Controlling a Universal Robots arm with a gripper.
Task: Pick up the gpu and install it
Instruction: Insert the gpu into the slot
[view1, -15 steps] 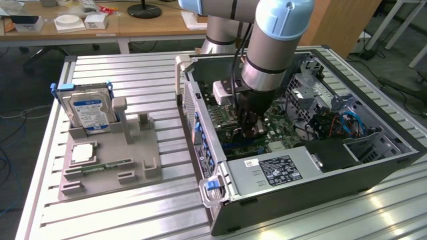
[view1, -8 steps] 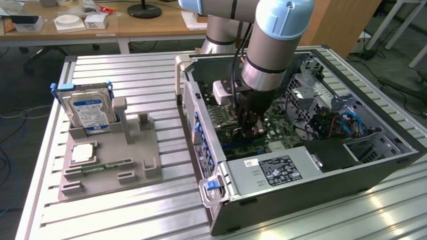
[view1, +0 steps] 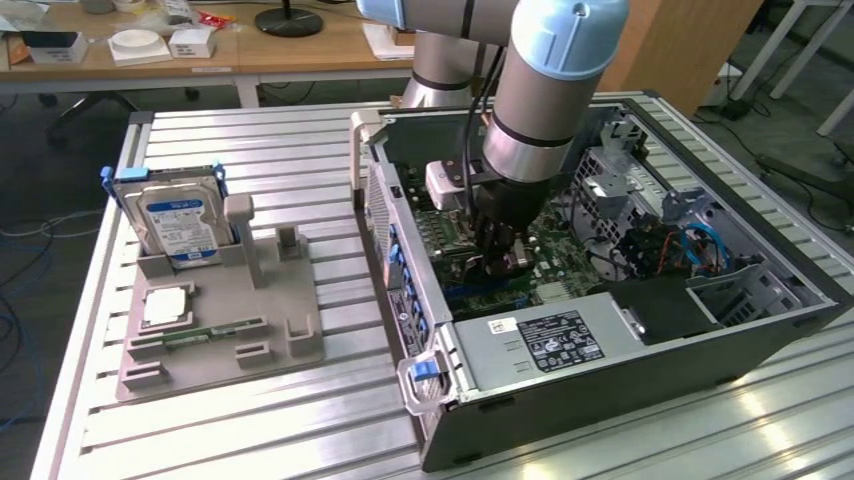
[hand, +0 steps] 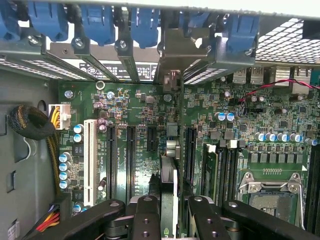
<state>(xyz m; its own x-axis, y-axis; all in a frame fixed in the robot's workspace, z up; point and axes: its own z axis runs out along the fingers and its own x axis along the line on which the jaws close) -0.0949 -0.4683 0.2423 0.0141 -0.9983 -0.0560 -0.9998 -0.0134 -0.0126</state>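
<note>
Exterior view: PC case (view1: 747, 330) lies on its side, lid off, on a slatted metal table (view1: 267, 420), centre-to-3 o'clock of the pic (the exterior view's right). The arm (view1: 547, 90) comes down from 12 o'clock into the case. The gripper (view1: 505, 262) is low over the board, approx mid-case. Can't tell from here what's between the fingers. Power supply box (view1: 561, 340) sits at 5 o'clock of the gripper, inside the case. At 9 o'clock of the case (the exterior view's left) is a grey tray (view1: 254, 300), well apart from the gripper. A hard drive (view1: 180, 222) stands upright at the tray's 11 o'clock corner. A memory stick (view1: 200, 331) lies flat near its 7 o'clock side.

Wrist view: looking down on the green motherboard (hand: 140, 105). Gripper (hand: 170, 225) fingers (hand: 145, 220) are set narrow, clamped either side of the gpu (hand: 169, 180). The gpu is seen edge-on, standing upright between two black slots (hand: 111, 160) w/ a white slot (hand: 90, 160) further out. The gpu's metal bracket (hand: 175, 55) is at the case's rear wall, amid the blue clips (hand: 97, 22). Can't tell if the gpu is fully seated or just above the board. CPU socket (hand: 272, 195) is off to one side, near the gripper.
</note>
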